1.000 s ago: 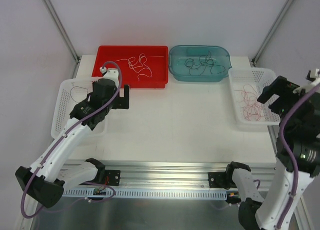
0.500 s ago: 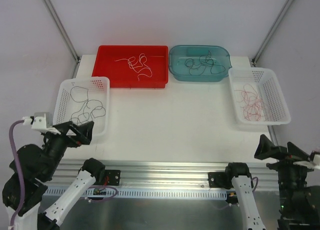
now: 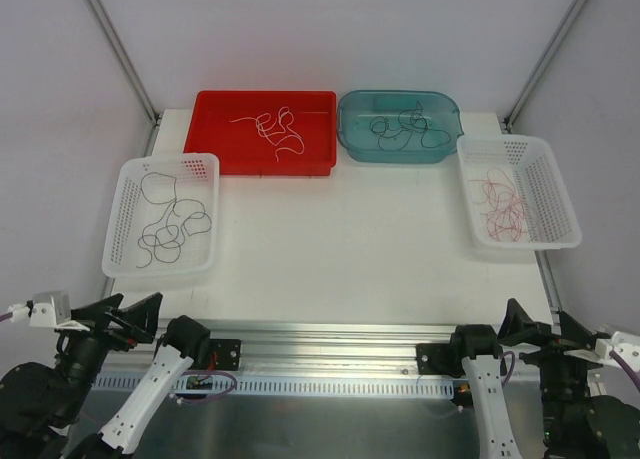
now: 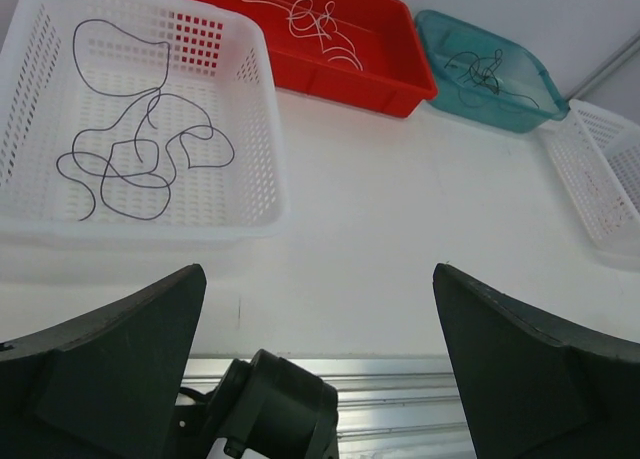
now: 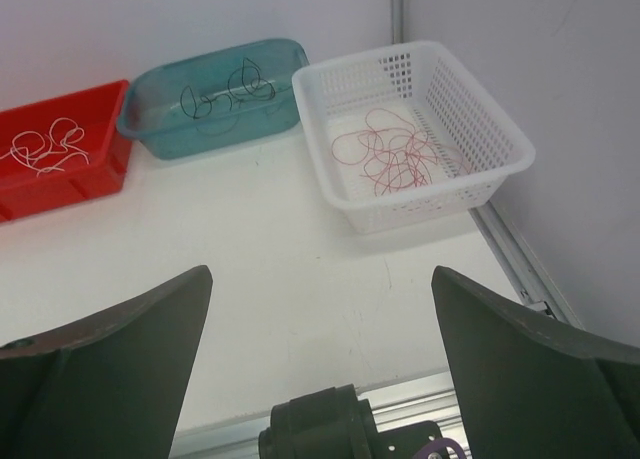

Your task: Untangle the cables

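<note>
I see the left gripper (image 3: 130, 305) and right gripper (image 3: 540, 317) now withdrawn to the near edge, both wide open and empty; the cables (image 3: 165, 219) lie colour-sorted in separate bins (image 3: 200, 129), so I judge the task finished.

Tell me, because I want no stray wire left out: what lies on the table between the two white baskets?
Nothing: between the left white basket and the right white basket only bare tabletop shows, plainest in the top external view.

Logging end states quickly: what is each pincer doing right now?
Left pincer: open, holding nothing.
Right pincer: open, holding nothing.
</note>
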You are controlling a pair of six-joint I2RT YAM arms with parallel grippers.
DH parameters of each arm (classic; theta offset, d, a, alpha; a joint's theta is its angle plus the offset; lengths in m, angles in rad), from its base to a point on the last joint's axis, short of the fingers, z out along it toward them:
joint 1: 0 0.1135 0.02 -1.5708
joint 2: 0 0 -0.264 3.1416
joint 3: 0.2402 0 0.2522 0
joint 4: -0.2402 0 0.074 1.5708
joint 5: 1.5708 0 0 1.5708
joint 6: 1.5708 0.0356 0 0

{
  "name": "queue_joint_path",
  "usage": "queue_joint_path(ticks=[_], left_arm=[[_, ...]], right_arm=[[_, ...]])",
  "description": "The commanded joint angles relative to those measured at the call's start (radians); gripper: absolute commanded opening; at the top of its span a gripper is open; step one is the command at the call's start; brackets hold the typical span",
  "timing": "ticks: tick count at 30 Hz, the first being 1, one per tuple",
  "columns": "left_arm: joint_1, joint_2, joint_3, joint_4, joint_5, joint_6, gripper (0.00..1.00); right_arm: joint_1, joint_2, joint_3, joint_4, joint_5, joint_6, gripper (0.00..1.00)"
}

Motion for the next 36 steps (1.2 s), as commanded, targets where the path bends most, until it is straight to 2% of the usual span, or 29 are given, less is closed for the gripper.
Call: queue_joint_path(ticks=[1, 7, 36], left_arm=[[0.011, -0.066, -0.002, -0.054, -0.023, -0.057, 0.99], [0.009, -0.145, -0.036, -0.086, -0.055, -0.106, 0.99], [0.011, -0.159, -0.036, -0.117, -0.092, -0.132, 0.99]], right_arm=[[0.008, -0.176, -0.018, -0.020, 0.015, -0.023, 0.97], [0.015, -0.191, -0.041, -0.028, 0.015, -0.037, 0.97], [0.017, -0.193, -0.028, -0.034, -0.016, -0.052, 0.97]])
